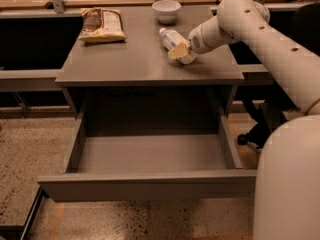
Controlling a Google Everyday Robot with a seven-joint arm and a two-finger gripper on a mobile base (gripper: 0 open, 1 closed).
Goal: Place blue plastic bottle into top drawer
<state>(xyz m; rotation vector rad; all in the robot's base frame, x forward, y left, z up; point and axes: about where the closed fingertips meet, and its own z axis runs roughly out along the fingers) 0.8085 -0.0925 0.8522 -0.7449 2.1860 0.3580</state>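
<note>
bottle: lying on desk, right rear part, just in front of bowl
axis: cap up-left toward bowl, base down-right toward arm
gripper: over the base half of bottle; clamped or apart, cannot tell
drawer: pulled open, below desk, nearer the camera than bottle

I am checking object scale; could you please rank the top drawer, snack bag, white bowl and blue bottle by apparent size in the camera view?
1. top drawer, nearest the camera.
2. brown snack bag.
3. white bowl and blue plastic bottle look alike; the gripper at the bottle's near end hides part, so unranked.
</note>
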